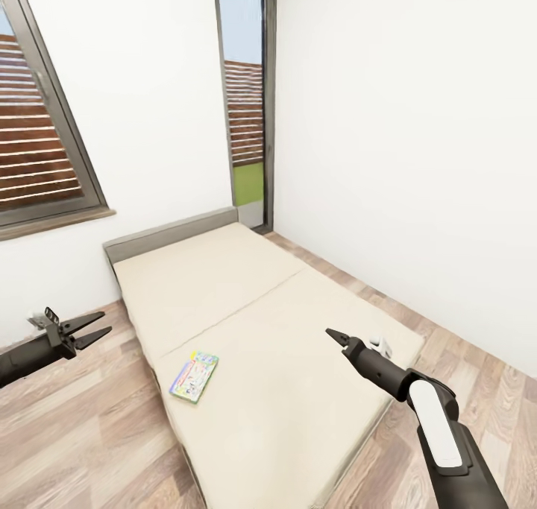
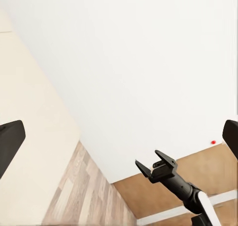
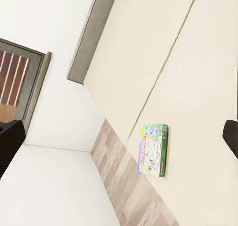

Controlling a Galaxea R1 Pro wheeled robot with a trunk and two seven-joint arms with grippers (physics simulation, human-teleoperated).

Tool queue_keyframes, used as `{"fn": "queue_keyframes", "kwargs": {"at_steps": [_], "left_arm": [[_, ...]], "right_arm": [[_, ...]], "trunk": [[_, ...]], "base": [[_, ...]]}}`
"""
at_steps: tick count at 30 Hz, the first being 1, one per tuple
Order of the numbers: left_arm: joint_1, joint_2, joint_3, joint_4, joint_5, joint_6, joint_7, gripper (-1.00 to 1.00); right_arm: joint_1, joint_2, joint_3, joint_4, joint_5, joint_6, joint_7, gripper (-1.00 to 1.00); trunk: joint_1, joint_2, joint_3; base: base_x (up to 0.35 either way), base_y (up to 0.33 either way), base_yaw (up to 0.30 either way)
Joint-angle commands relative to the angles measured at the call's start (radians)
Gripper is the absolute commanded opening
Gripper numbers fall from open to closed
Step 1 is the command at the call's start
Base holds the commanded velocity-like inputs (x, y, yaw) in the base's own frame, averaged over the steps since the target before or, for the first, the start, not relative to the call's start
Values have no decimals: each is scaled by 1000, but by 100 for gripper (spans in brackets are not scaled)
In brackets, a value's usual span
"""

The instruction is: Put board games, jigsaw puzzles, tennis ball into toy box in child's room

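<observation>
A single board game (image 1: pixel 195 375) lies flat on the bed (image 1: pixel 298 419), close to the mattress edge nearest the left arm, with wood floor (image 1: pixel 82 442) just beside it. The left gripper (image 1: pixel 91 329) hangs over the floor, well apart from the box, jaws spread wide and holding nothing. The right gripper (image 1: pixel 333 334) hovers above the mattress, also empty; its wrist view shows the fingers parted, with the game (image 3: pixel 154 150) between them in the distance.

The risks, as I judge them: the box is thin and flat on soft bedding (little to get a fingertip under), so a grab from above may press it in or skate it sideways. A nudge toward the edge could drop it onto the floor.
</observation>
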Motion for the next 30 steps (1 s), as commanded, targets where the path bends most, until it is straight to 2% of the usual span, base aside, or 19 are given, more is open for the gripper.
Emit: {"fn": "queue_keyframes", "kwargs": {"at_steps": [1,11,24,30], "left_arm": [[0,1,0,0,2,10,-2,100],[0,1,0,0,2,10,-1,100],[0,1,0,0,2,9,0,100],[0,1,0,2,2,-19,-2,100]], "right_arm": [[-1,1,-3,0,5,7,6,100],[-1,1,-4,0,4,7,7,100],[-1,0,-5,1,-9,7,11,100],[-1,0,-5,10,-9,7,11,100]], "trunk": [[1,-2,-1],[1,-2,10],[1,-2,24],[1,-2,31]], "base": [[-98,199,-238],[-75,242,-237],[34,254,-237],[2,103,-237]]}}
